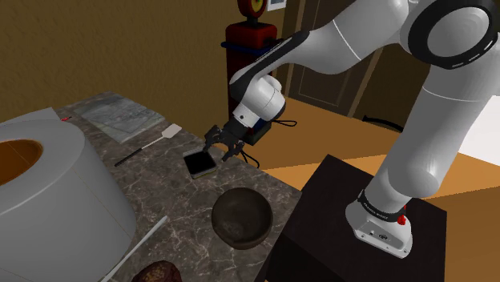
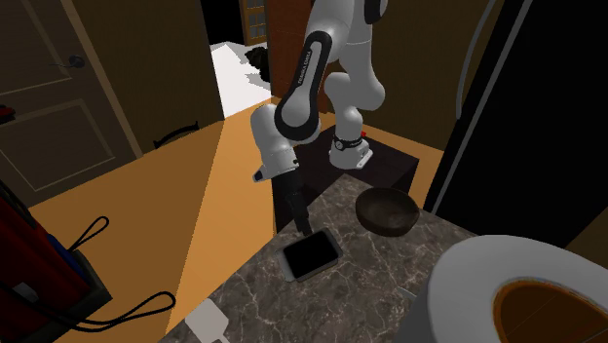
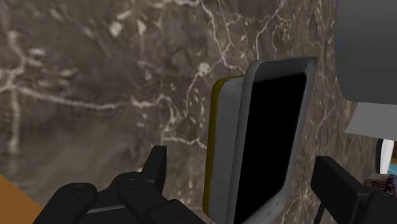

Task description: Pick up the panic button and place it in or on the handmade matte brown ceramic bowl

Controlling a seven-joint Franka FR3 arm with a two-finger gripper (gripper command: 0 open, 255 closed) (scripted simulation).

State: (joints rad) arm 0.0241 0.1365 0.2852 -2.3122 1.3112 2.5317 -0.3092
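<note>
Two black fingers (image 3: 156, 167) of the gripper (image 1: 222, 149) stand spread apart on either side of the panic button (image 1: 200, 163), a flat grey-framed slab with a black face and a yellow edge beneath, lying on the dark marbled counter (image 1: 160, 186); whether either finger touches it is hard to judge. Nearer the stand (image 1: 320, 216), the brown bowl (image 1: 241, 217) sits upright by the counter's edge, near the button but apart from it, and a white-headed utensil (image 1: 171, 133) lies beyond

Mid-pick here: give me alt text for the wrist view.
A flat, grey-framed panic button with a black face lies on the dark veined counter between the open jaws, not yet clasped.
</note>
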